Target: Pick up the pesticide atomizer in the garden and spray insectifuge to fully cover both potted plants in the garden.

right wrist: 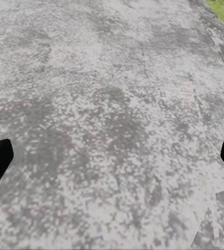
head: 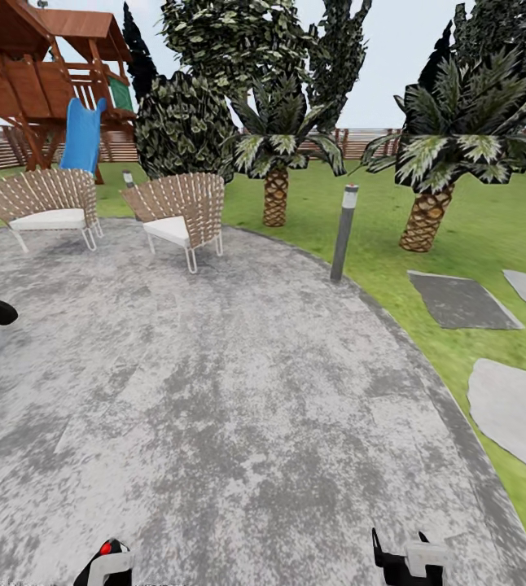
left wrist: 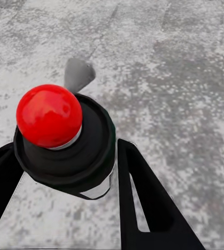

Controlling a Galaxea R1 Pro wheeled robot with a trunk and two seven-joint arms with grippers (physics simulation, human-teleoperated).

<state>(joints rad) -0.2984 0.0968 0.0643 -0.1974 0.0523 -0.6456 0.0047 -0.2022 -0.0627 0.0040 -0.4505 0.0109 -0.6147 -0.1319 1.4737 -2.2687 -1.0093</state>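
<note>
Your left pincer (left wrist: 67,148) is closed around the pesticide atomizer (left wrist: 49,114), one black finger pressed to each side of its black collar. In the left wrist view you look down on its top: a glossy red dome on a black cap, with the body hidden below. Its long axis runs along the fingers, top end towards the wrist camera. The nozzle faces the top of the left wrist view.

Your right pincer (right wrist: 112,153) is spread wide and holds nothing, with the mottled grey patio (head: 214,391) beneath it.

From the head view, both pincers sit low at the near edge of the patio, so the atomizer is already on the left arm. The coming move turns on where the potted plants are, and I cannot tell which way they lie.

Ahead, at the far edge of the patio, stand two wicker chairs (head: 183,213) and a bollard lamp (head: 343,232). Two palms (head: 275,187) rise from the lawn (head: 491,228) beyond, in front of a slatted fence (head: 361,142). A dark shape at the patio's left edge is cut off and hard to make out.
</note>
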